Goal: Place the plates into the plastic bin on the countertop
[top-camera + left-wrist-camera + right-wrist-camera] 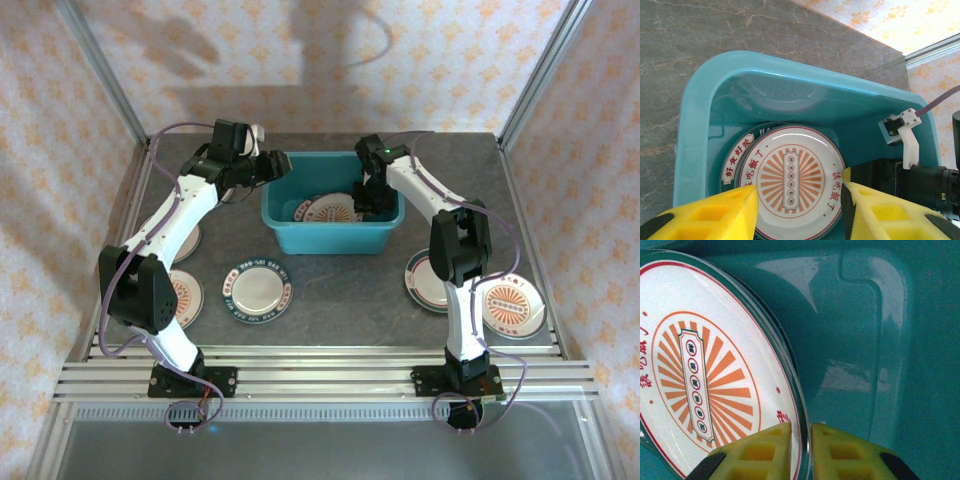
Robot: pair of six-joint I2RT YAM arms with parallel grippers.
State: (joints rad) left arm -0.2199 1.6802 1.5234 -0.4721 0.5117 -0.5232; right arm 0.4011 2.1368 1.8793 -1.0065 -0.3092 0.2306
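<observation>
Dark countertop (340, 300) bears plastic bin (330, 238); right end effector (801, 432) pinches plate (715, 375).

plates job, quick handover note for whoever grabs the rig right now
Left tool: open, empty, hovering over the teal bin at its left end.
Right tool: inside the bin, shut on the rim of a tilted orange sunburst plate.
Done: at least one other plate lies in the bin under it.
To do: release it, then load six from the countertop: a green-rimmed plate, three left plates, two right plates.

Green-rimmed plate (733, 161) mostly under sunburst plate (790, 180)
</observation>
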